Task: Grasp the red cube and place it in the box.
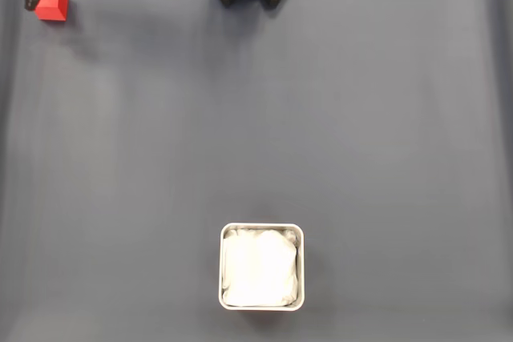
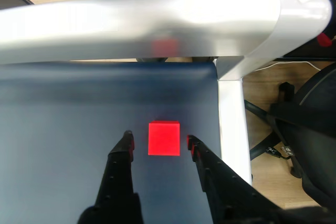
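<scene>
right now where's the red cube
The red cube sits in the fixed view's top left corner, far from the box; in the wrist view it lies between the open gripper's fingertips on the dark mat.

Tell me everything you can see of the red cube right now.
The red cube is small, plain, bright red and matte. It sits flat on the dark mat at the fixed view's top-left corner, near the table's edge. In the wrist view it lies between the open gripper fingertips, with gaps on both sides, not yet grasped.
</scene>
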